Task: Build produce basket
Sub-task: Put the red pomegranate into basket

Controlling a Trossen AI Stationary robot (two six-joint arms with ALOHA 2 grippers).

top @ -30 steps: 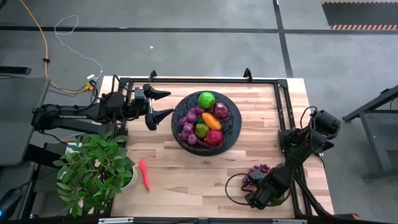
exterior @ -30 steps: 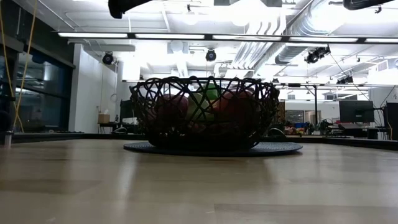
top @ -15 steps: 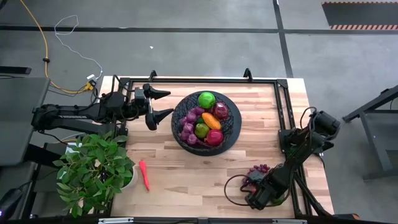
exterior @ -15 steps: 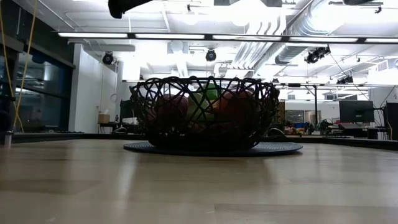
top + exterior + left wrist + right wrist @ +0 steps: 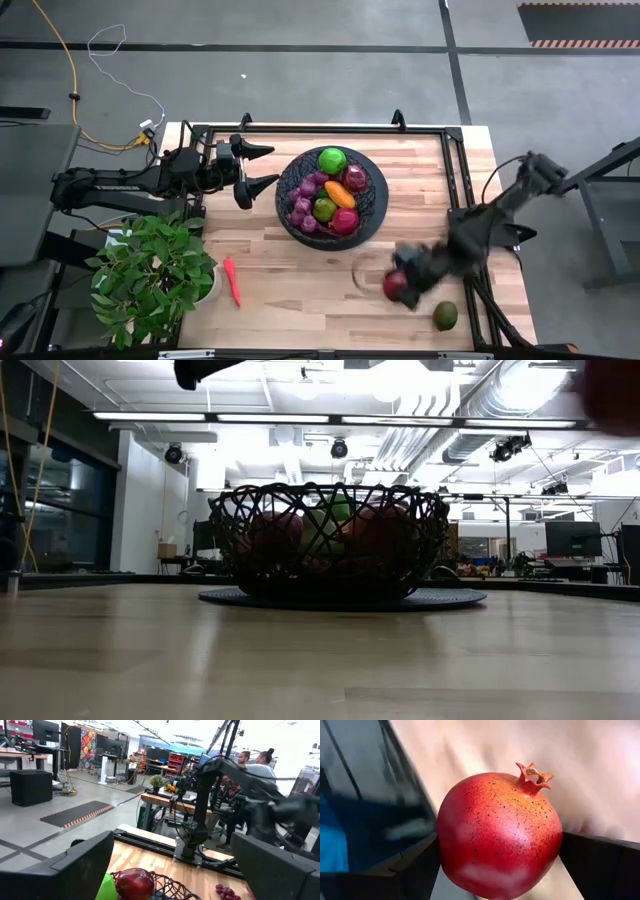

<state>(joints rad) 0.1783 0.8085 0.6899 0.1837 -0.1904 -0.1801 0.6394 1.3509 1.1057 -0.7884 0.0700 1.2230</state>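
The right claw (image 5: 398, 284) grips a red pomegranate (image 5: 499, 835), its two dark fingers pressed against opposite flanks of the fruit with the crown pointing away from the wrist. That sideways pinch across the widest part looks chosen to keep the round, smooth body from rolling out. In the high view the claw and fruit sit above the near right part of the worktop (image 5: 300, 285), clear of the surface as far as can be judged, and well apart from the basket (image 5: 333, 194).

The basket, a round black open-mesh bowl, stands near the middle of the worktop toward the far edge, where both arms can reach it. It already holds a green apple (image 5: 332, 160), an orange fruit (image 5: 340, 193), purple grapes (image 5: 303, 200), a dark red fruit (image 5: 355, 178), a smaller green fruit (image 5: 324, 208) and another red one (image 5: 345, 221). The remaining room appears to lie along the rim nearest the right arm, so the pomegranate probably goes there.

The left claw (image 5: 262, 166) waits just beside the basket's left rim, its fingers spread wide and holding nothing.

Three pieces of produce lie loose: a slim red pepper (image 5: 232, 281) near the potted plant (image 5: 150, 275) at the near left, a bunch of dark red grapes, and a green avocado-like fruit (image 5: 445, 316) at the near right edge. The pepper suits the left arm, the green fruit the right.
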